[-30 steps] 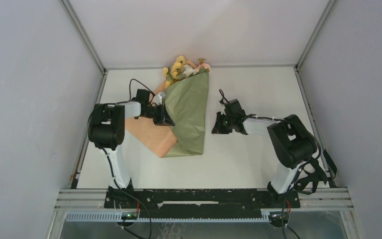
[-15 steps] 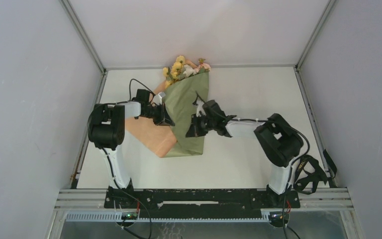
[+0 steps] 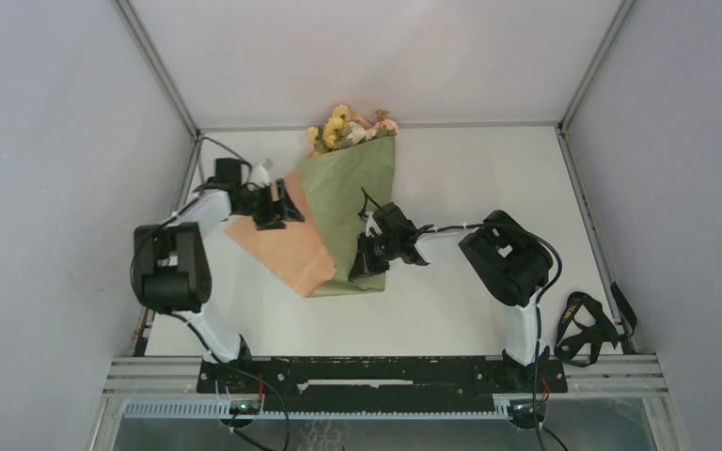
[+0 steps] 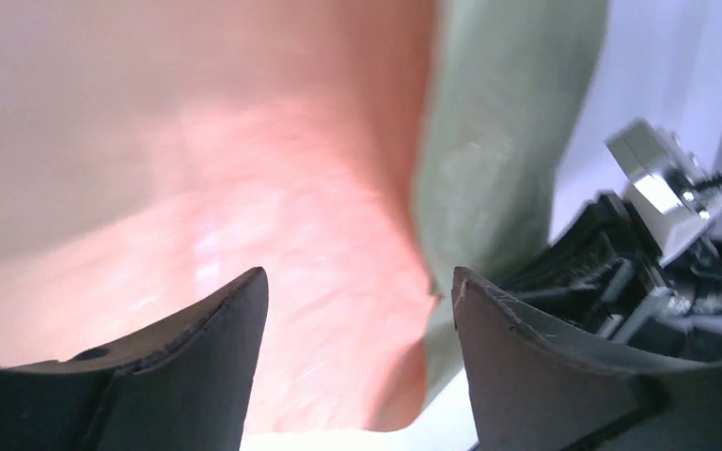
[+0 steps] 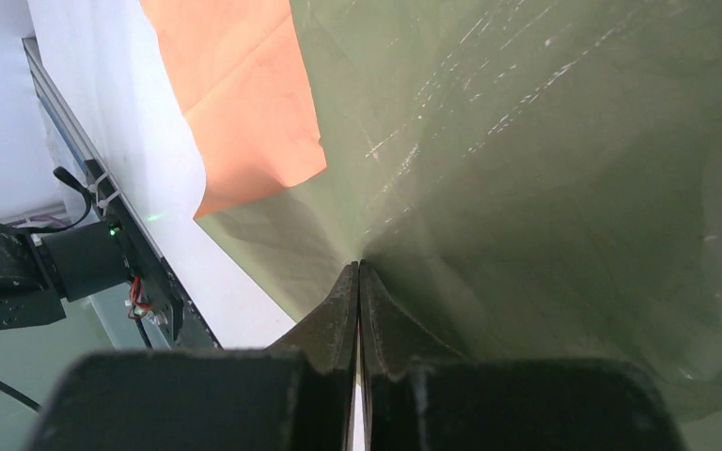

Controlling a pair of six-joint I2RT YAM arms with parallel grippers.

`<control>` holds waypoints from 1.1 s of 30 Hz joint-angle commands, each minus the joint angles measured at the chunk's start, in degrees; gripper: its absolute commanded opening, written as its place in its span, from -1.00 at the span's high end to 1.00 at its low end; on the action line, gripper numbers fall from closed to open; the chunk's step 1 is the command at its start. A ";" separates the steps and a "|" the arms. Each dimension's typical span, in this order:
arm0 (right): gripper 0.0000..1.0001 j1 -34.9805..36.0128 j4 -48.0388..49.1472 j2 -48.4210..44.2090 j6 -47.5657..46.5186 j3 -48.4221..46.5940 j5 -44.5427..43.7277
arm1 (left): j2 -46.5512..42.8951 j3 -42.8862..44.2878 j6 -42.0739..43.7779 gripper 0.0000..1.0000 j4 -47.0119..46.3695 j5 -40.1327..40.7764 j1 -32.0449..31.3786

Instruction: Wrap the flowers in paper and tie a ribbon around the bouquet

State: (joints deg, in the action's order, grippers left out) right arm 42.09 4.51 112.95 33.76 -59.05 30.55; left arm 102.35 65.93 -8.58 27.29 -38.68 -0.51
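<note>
The olive-green paper (image 3: 357, 202) lies folded over the flowers (image 3: 346, 127), whose yellow, pink and cream blooms stick out at the far end. Its peach reverse flap (image 3: 287, 249) spreads to the left. My left gripper (image 3: 279, 204) hovers open at the flap's upper left edge; in the left wrist view its open gripper (image 4: 357, 277) frames the peach flap (image 4: 244, 188), holding nothing. My right gripper (image 3: 362, 263) is shut, and in the right wrist view its tips (image 5: 358, 265) press on the green paper (image 5: 526, 141). The black ribbon (image 3: 585, 322) lies looped by the right arm's base.
Grey walls stand close on three sides, with metal frame posts (image 3: 155, 66) at the back corners. The table's front rail (image 3: 385, 371) carries both arm bases. The right arm's forearm (image 3: 442, 244) reaches across the table toward the paper.
My left gripper has let go of the paper's fold, opened and drawn back to the left. My right gripper has moved left and down onto the green paper.
</note>
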 commanded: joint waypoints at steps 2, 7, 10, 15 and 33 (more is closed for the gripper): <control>0.86 1.06 -2.74 -0.08 0.07 -0.50 -4.41 | -6.95 -7.41 -4.64 -0.62 -2.40 10.73 14.41; 0.86 1.80 -3.14 -0.61 -0.14 -0.49 -5.28 | -2.15 -8.27 -6.59 -0.80 -1.21 12.64 17.45; 0.86 2.05 -2.40 -0.54 0.52 -0.50 -4.89 | 2.36 -7.04 -8.45 -0.88 -0.17 8.97 16.50; 0.86 2.17 -2.67 -1.04 2.22 -0.47 -4.62 | 3.69 -5.72 -10.14 -0.88 0.44 2.63 13.77; 0.86 5.03 -4.25 -1.96 6.49 -0.48 -8.73 | -17.49 -22.04 -12.44 -0.85 4.36 6.03 20.46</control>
State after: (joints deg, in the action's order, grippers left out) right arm 45.71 3.95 112.31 39.53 -59.35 25.34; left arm 90.89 49.19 -19.29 31.00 -37.01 20.25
